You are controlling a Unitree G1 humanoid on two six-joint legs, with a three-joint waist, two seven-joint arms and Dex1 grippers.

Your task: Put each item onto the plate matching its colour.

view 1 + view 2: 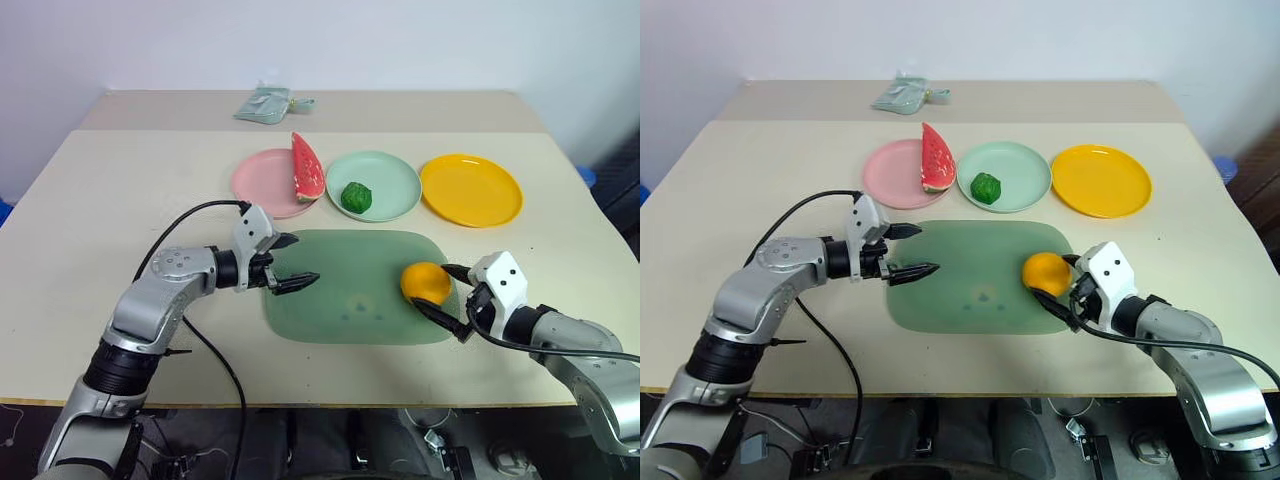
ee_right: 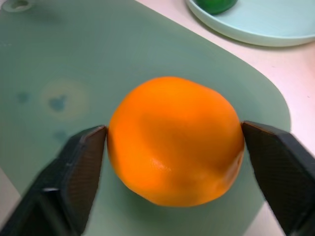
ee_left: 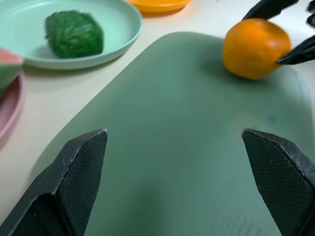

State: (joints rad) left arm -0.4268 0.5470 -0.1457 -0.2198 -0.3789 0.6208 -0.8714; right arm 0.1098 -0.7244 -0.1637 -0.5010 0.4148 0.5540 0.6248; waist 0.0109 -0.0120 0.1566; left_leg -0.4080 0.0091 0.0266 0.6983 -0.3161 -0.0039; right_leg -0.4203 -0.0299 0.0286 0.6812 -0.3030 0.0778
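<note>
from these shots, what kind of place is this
Probably a robot test bench, not a kitchen: a bare table against a blank wall, toy foods like the orange on a mat, and colour-sorted plates such as the yellow plate.

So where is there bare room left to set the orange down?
The yellow plate is bare. The pink plate holds the watermelon wedge, the mint plate the green vegetable. The mat is bare between the left hand and the orange.

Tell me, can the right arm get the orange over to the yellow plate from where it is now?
Probably yes. The right tool is shut on the orange on the green mat, and the yellow plate lies just beyond it, bare, with nothing between.
</note>
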